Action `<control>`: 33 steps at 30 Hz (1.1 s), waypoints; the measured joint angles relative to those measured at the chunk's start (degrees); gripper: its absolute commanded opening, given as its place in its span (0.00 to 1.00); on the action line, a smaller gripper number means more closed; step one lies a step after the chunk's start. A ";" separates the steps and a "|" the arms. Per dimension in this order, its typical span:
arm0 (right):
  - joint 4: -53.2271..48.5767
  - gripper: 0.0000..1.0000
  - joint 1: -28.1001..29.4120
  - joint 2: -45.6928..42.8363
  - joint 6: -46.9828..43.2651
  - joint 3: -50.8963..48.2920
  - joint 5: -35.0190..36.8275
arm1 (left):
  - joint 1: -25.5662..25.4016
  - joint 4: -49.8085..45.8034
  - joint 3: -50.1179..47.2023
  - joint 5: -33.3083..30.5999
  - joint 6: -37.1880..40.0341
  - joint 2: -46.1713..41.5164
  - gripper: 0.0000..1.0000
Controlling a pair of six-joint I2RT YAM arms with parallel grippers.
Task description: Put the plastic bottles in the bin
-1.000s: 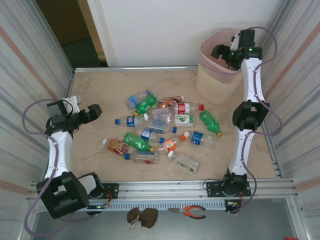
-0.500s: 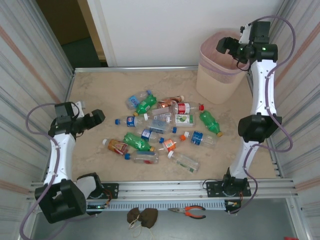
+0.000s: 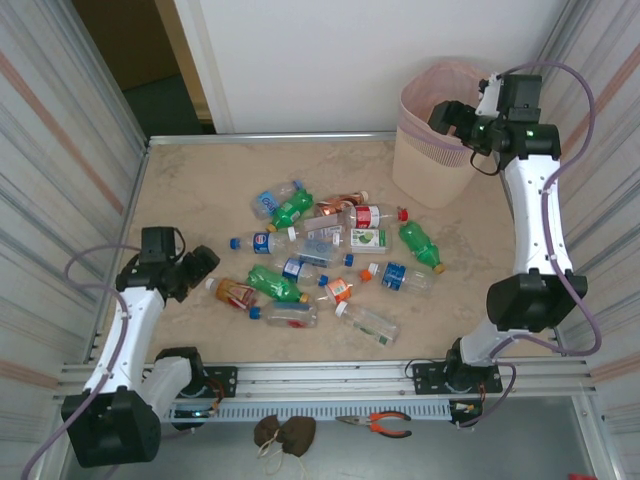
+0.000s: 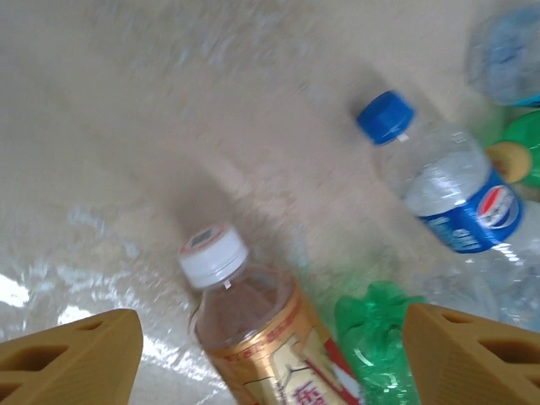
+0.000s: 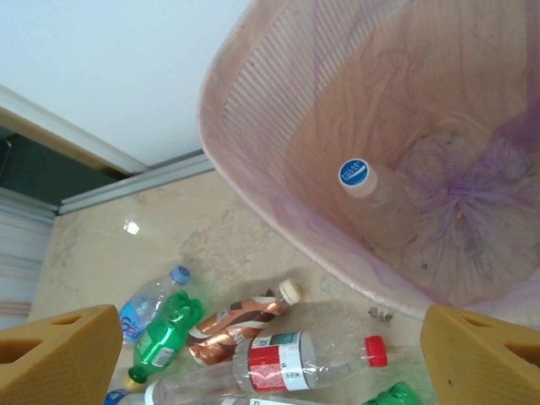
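We see the left pincer (image 3: pixel 201 266) low over the worktop (image 3: pixel 200 180), at the left edge of the bottle pile, jaws wide. In its wrist view the two fingers (image 4: pixel 76 359) sit in the bottom corners with the gold-label bottle (image 4: pixel 257 337) lying between them, white cap pointing to the upper left of the view. We see no contact with either finger, so nothing is gripped. Past it lies the Pepsi bottle (image 4: pixel 451 190) on its side, blue cap toward the bare worktop. The base of a green bottle (image 4: pixel 371 325) is just beside the gold-label bottle.

The plastic bottles (image 3: pixel 320 255) are scattered on their sides in the middle of the worktop, clear, green and brown ones, several touching, the nearest ones close to the bin (image 3: pixel 430 165). The bin stands upright at the far right corner of the worktop.

The right pincer (image 3: pixel 447 114) is raised over the bin's opening, jaws wide and nothing between them. Its wrist view looks down into the bin, with one finger in each bottom corner. The pink liner (image 5: pixel 472 190) covers the inside and bunches at the bottom. One white-cap bottle (image 5: pixel 357 175) is inside the bin, cap toward the camera. The rest of it is hard to make out against the liner. Outside the rim in that view we see a brown bottle (image 5: pixel 236 321) and a red-label bottle (image 5: pixel 295 359) with a red cap, both lying flat on the worktop near the bin.
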 measured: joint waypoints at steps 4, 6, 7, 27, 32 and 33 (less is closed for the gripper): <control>1.05 0.90 0.50 -0.96 0.02 -0.63 -0.22 | 0.00 1.36 -4.04 1.03 -6.58 0.00 0.74; 1.79 0.89 0.72 -1.57 0.02 -1.75 -0.24 | 0.00 2.27 -5.25 1.92 -9.16 0.17 0.71; 1.79 0.89 0.76 -1.86 0.02 -2.29 -0.24 | 0.00 2.89 -5.75 2.27 -10.27 0.35 0.70; 1.75 0.89 2.62 -2.16 0.02 -3.37 -0.15 | 2.91 15.21 -8.44 6.95 -18.01 11.45 0.63; 1.73 0.89 2.62 -2.29 0.00 -3.37 0.24 | 5.88 17.49 -9.31 7.89 -18.01 12.66 0.59; 1.73 0.89 2.62 -2.36 0.00 -3.37 0.24 | 6.21 17.90 -9.44 8.04 -18.01 12.90 0.59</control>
